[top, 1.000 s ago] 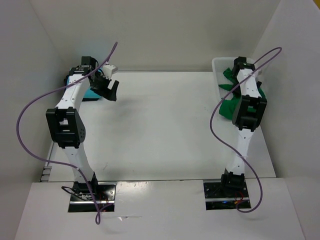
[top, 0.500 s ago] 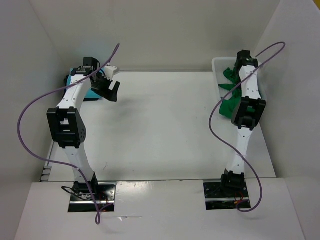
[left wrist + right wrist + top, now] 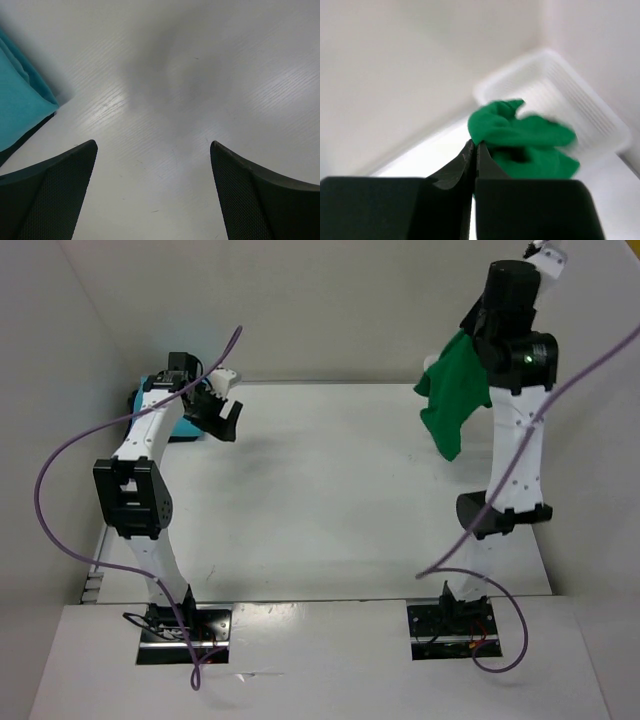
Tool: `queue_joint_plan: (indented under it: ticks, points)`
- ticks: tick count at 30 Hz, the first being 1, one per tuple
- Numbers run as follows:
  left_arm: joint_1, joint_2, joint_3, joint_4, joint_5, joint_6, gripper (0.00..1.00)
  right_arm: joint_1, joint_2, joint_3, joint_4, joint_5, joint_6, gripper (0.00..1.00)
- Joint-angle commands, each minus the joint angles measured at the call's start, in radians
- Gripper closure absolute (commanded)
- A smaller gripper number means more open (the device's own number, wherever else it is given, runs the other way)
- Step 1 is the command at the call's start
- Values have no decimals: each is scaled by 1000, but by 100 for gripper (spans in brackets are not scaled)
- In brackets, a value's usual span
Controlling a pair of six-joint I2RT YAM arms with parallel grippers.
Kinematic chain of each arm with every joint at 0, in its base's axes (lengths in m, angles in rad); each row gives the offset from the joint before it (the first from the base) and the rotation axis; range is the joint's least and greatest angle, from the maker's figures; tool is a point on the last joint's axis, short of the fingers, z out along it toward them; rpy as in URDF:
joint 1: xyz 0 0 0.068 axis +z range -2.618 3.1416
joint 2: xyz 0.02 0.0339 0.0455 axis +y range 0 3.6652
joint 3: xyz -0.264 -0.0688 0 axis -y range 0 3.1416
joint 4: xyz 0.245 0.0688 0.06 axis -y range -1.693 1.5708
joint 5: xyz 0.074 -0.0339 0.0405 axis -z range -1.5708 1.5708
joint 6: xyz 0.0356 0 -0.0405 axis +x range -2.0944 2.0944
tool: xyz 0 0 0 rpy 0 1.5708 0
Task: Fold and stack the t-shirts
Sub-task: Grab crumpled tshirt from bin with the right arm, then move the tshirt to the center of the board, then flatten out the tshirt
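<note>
Right gripper (image 3: 474,145) clamped on green shirt (image 3: 455,395), which hangs in the air clear of basket (image 3: 580,100); left gripper (image 3: 152,146) apart, empty, beside turquoise shirt (image 3: 20,100) (looks folded, far-left corner); green unfolded, so likely mid-task.

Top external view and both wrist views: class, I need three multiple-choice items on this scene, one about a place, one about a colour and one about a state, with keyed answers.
1. Where is the green t-shirt?
A) in the basket
B) hanging from the right hand
C) flat mid-table

2. What colour is the t-shirt beside the left hand?
A) red
B) turquoise
C) yellow

3. The left hand is:
A) open, empty
B) shut on cloth
C) shut, empty

Answers:
1 B: it dangles in the air below the shut right hand.
2 B: the turquoise t-shirt shows at the edge of the left wrist view.
3 A: the hand gapes wide with nothing in it.
</note>
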Motion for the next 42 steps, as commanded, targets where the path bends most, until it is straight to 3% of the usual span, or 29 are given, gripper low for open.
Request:
queue_joint_plan:
  ticks: [1,5,11,12,14,15,18,22,25,26,28,29,32,35,36,42]
  points:
    - [-4,-78,-5,27,-5,-19,0,91,-155,70,120,-171,-101,100]
    - [27,-116,-15,60,-31,-48,0,191,-243,51,200,-454,-161,100]
    - [99,-156,-5,60,-31,-61,0,210,-240,-135,189,-497,-85,100]
    - [99,-167,-5,60,-31,-61,0,210,-223,-205,189,-497,-74,90]
    - [99,-179,-5,60,-43,-61,0,210,-192,-267,157,-497,-63,37]
    - [99,-188,-14,60,-43,-61,0,210,-147,-297,105,-497,-46,1]
    - [99,-213,-23,31,-34,-38,0,210,-108,-350,42,-464,-36,0]
    - [23,-274,-23,-101,31,94,0,234,-223,-547,142,-439,-16,0]
    - [-205,-352,-84,-143,28,202,0,225,-350,-733,201,-353,30,0]
    - [-367,-383,-107,-143,-9,229,0,201,-381,-820,212,-312,44,0]
    - [-543,-383,-181,-152,-58,239,0,170,-474,-944,246,-283,92,0]
    - [-711,-364,-204,-152,-110,228,0,124,-502,-983,257,-283,105,0]
    - [-975,-267,-279,-88,-188,196,0,14,-608,-1121,301,-301,165,0]
    - [-1089,-143,-270,6,-227,176,0,-46,-701,-1224,335,-292,201,0]
    - [-1125,-115,-261,20,-159,167,0,-78,-717,-1239,349,-292,201,0]
    - [-1200,-43,-325,142,-83,147,0,-126,-749,-1264,335,-301,144,0]
